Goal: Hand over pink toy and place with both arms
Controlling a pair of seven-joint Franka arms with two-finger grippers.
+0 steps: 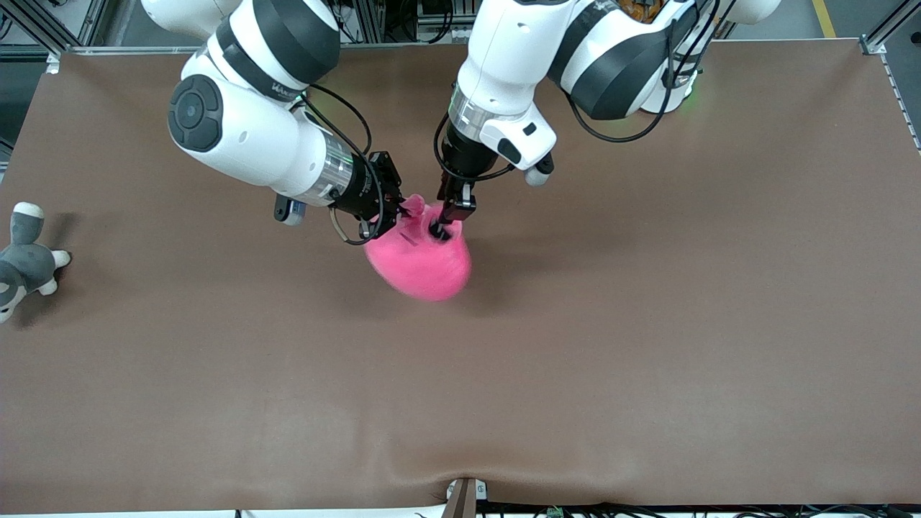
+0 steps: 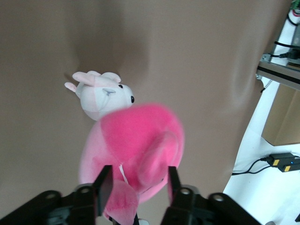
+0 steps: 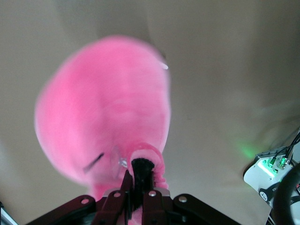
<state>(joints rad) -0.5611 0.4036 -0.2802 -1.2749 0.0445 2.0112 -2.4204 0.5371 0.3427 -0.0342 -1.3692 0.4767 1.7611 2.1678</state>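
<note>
The pink toy [image 1: 421, 260] hangs in the air over the middle of the table [image 1: 647, 324], blurry like it's swinging a bit, with both arms on it at once, which looks like the actual handover moment. The right gripper [image 1: 392, 212] pinches a floppy nub near the toy's top, fingers squeezed tight together on it in the right wrist view, so that one carries the weight. The left gripper [image 1: 440, 229] comes in from above with its fingers [image 2: 104, 186] spread either side of another pink nub, not clearly clamped on it. The left wrist view also shows a pale pink-and-white puppy [image 2: 99, 93] lying on the table under the toy, which the front view hides completely. A grey-and-white plush [image 1: 25, 255] sits way off at the right arm's end.
</note>
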